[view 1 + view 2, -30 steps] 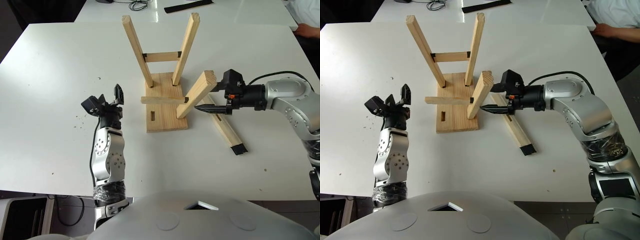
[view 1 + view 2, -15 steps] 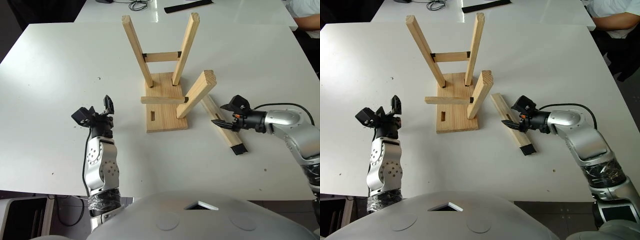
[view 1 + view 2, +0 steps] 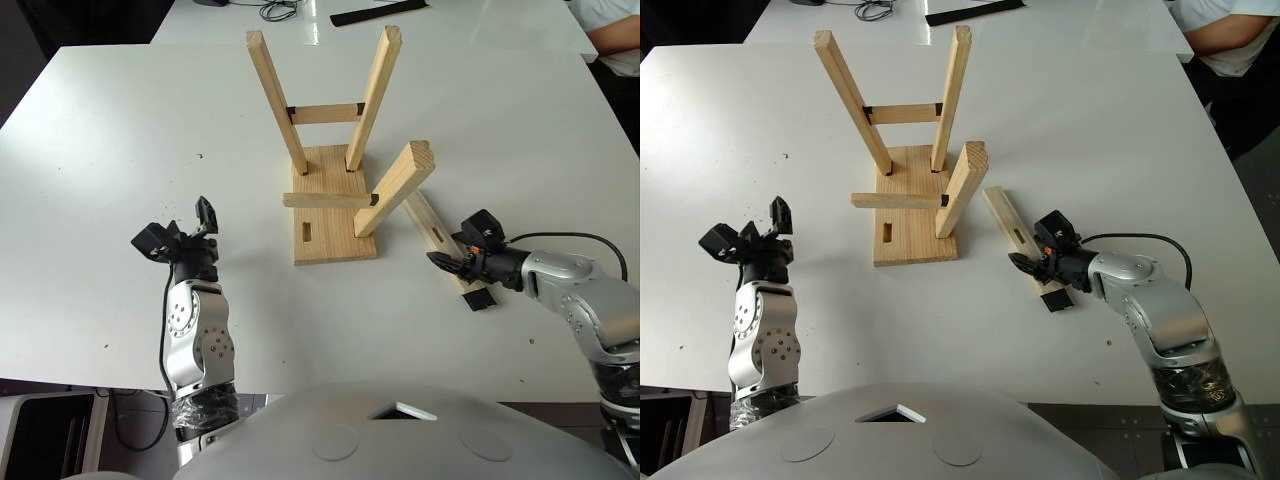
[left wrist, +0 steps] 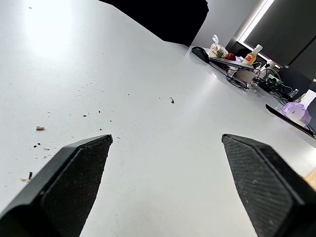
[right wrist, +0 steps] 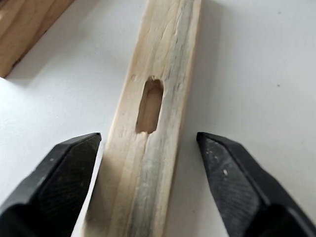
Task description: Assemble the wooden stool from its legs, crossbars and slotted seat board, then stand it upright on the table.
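With the seat board (image 3: 335,240) lying slots-up and one leg (image 3: 428,232) loose on the table (image 3: 100,120) just to its right, the right gripper (image 3: 448,263) straddles that leg, jaws apart, likely to grasp it, while the left gripper (image 3: 175,226) sits spread wide and empty well to the board's left.

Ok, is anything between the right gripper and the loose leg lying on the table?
Nothing visible. The right gripper sits right at the loose leg, its open fingers one on each side of it, close to the slot. Only the leg's bare wood lies between them.
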